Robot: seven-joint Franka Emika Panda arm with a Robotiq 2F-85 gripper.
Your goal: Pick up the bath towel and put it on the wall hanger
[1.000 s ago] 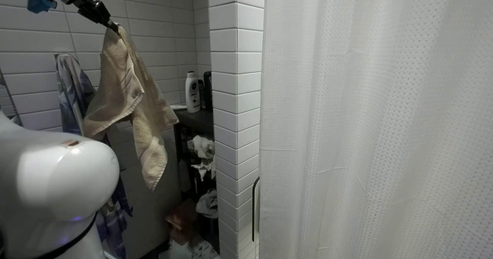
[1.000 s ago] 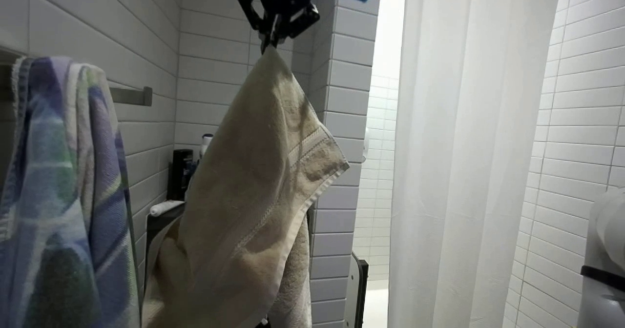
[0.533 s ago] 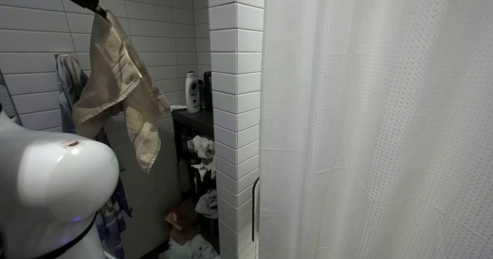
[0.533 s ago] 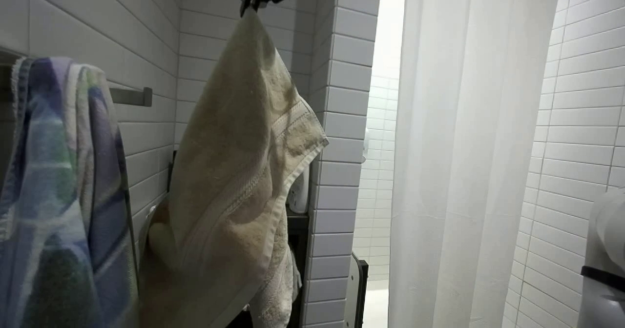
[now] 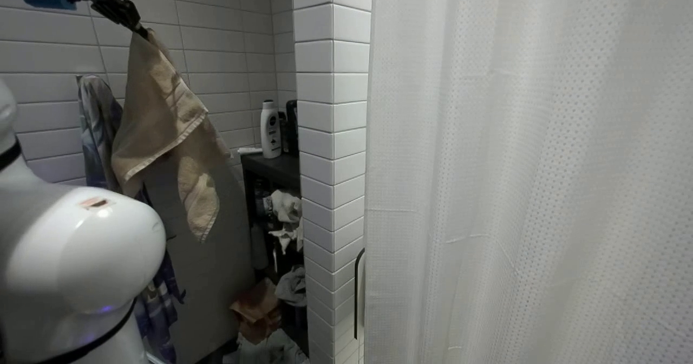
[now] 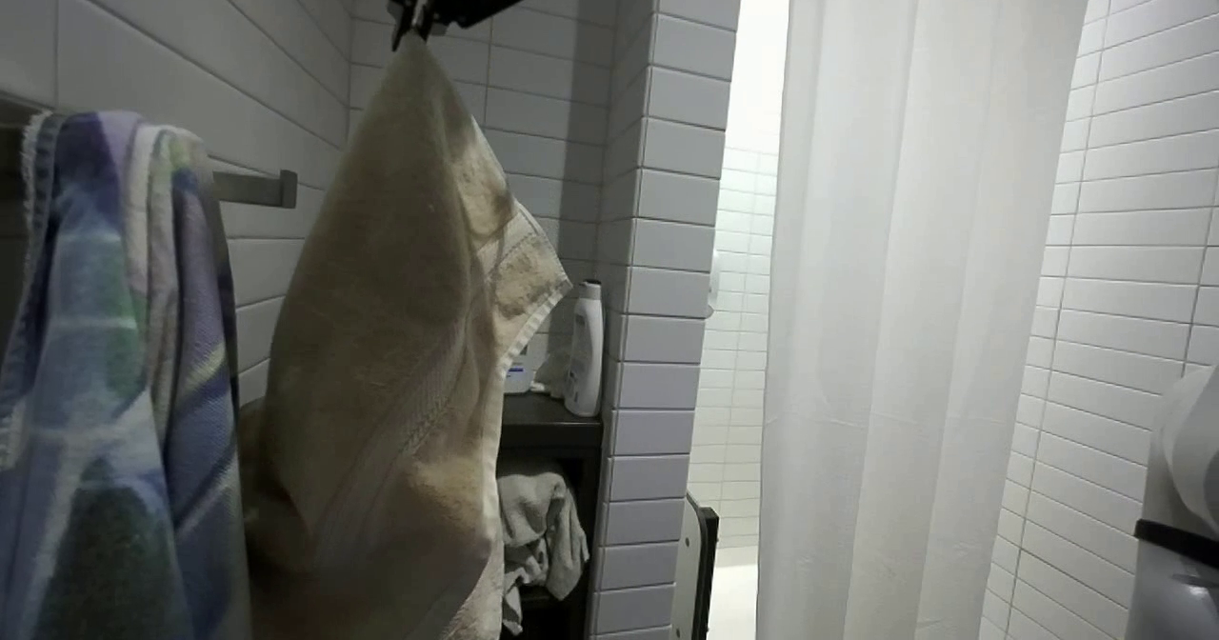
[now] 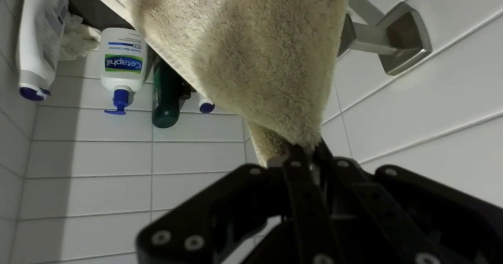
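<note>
A beige bath towel (image 6: 381,288) hangs by one pinched corner from my gripper (image 6: 411,38), high up. The same towel (image 5: 157,104) and gripper (image 5: 143,31) show in the other exterior picture. In the wrist view, my gripper (image 7: 308,148) is shut on the towel (image 7: 267,52), and the cloth fans out away from the fingertips. The metal wall hanger bar (image 6: 257,189) is on the left wall, lower than my fingertips. Its end bracket (image 7: 404,38) shows to the right of the towel in the wrist view; the towel covers part of the bar there.
A blue-purple patterned towel (image 6: 105,335) hangs over the bar's nearer part. A dark shelf (image 5: 273,166) with a white bottle (image 5: 270,131) stands in the corner behind the towel. A tiled pillar (image 6: 667,288) and a white shower curtain (image 6: 886,288) are to the right.
My gripper has carried the towel left toward the wall with the bar. It rose at first, then sank slightly over the last half second. The shelf and white bottle are more uncovered.
</note>
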